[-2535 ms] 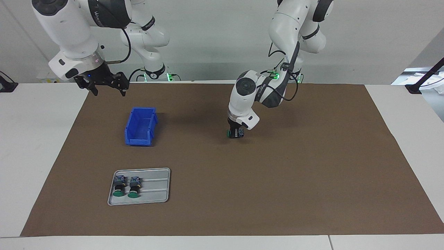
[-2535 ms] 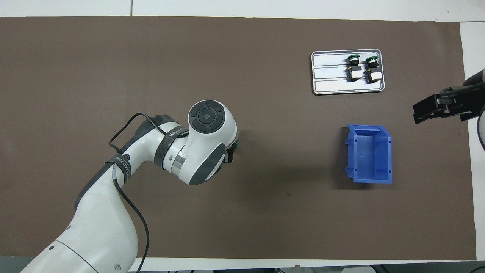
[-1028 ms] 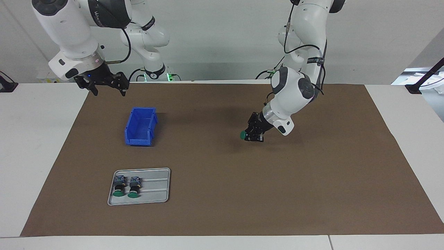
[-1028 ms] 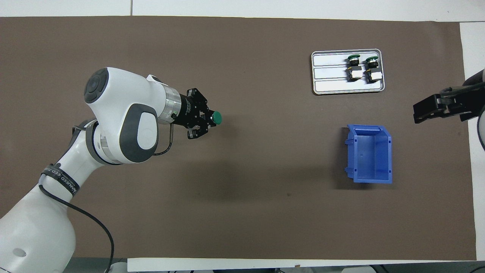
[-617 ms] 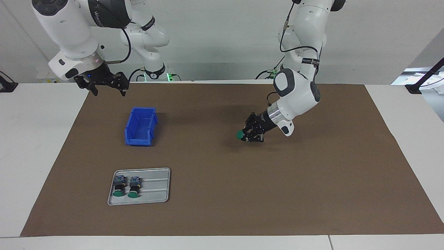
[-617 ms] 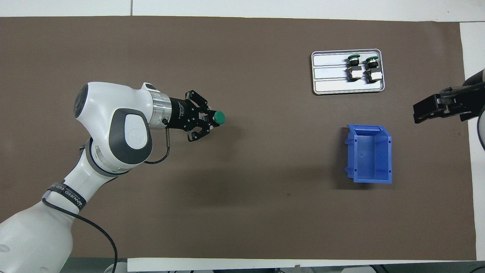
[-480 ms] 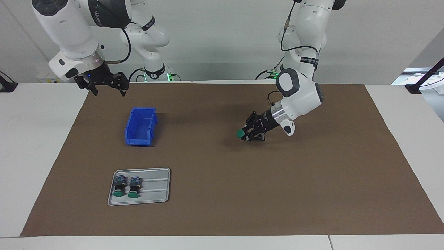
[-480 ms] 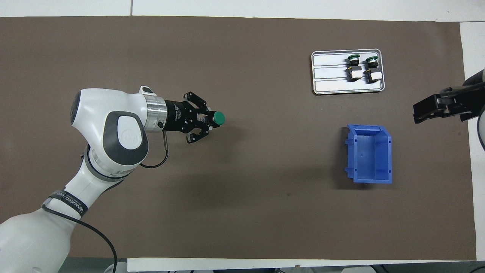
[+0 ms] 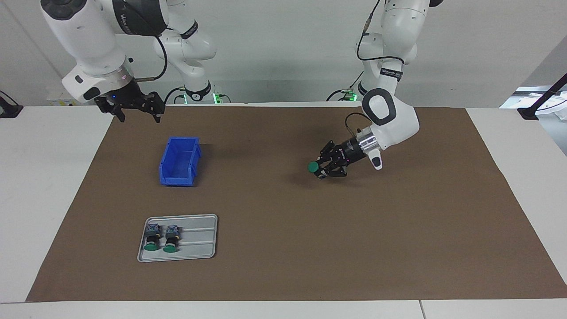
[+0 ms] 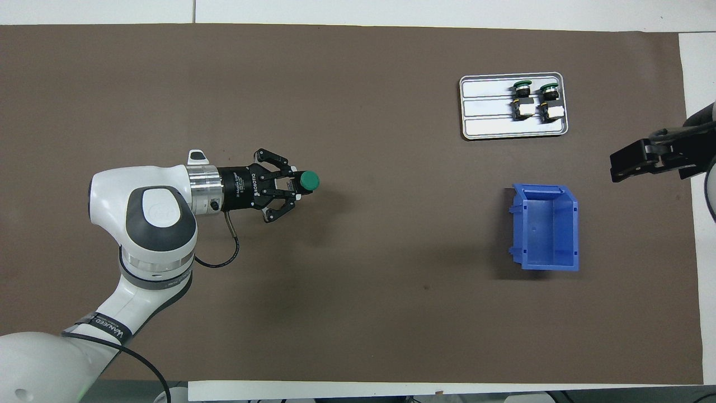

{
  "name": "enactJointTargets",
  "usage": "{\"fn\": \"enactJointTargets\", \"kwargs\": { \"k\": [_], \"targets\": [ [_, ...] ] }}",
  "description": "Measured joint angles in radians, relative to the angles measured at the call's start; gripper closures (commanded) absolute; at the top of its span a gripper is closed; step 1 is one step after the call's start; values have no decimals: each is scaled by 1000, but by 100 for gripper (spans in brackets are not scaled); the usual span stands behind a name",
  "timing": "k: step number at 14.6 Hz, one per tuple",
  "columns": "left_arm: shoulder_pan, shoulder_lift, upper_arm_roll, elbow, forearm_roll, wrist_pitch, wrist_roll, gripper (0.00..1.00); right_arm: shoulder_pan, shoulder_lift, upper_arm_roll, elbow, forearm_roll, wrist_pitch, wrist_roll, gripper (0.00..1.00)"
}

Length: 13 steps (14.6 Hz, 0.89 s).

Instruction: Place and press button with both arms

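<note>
**Facing view, read from the right arm's end to the left arm's end.**

- The right hand [image 9: 139, 116] hangs with its fingers spread and empty. It is over the edge of the brown mat [image 9: 283, 248], at the robots' end of the worktop [image 9: 40, 186]. This arm waits.
- The blue bin [image 9: 177, 179] is just below that hand and a little farther from the robots. It appears empty.
- The metal tray [image 9: 199, 241] lies farther out again and carries two spare buttons [image 9: 161, 239] side by side, caps pointing away from the robots.
- The button [image 9: 313, 167] is near mid-worktop, clear of the mat and gripped by its body in the left hand [image 9: 320, 168].
- The button's long axis runs on from the hand's own axis, slanting downward. Its green cap leads, facing the right arm's end.

**Likely next step:** the cap already faces the waiting arm, but that arm is well apart from it. A press would probably need the right hand to cross over the bin. Nothing else stands between the two, though the bin's walls could catch a low pass.
</note>
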Motion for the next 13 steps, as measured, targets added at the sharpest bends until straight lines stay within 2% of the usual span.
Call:
{"fn": "enactJointTargets", "kwargs": {
  "k": [4,8,13],
  "targets": [
    [48,4,0,-67,-157,-87,188,97,0,0,0,0,0,0,0,0],
    [48,24,-7,-82,-319,-116,312,98,0,0,0,0,0,0,0,0],
    [29,81,-14,-86,-426,-150,436,98,0,0,0,0,0,0,0,0]
  ]
}}
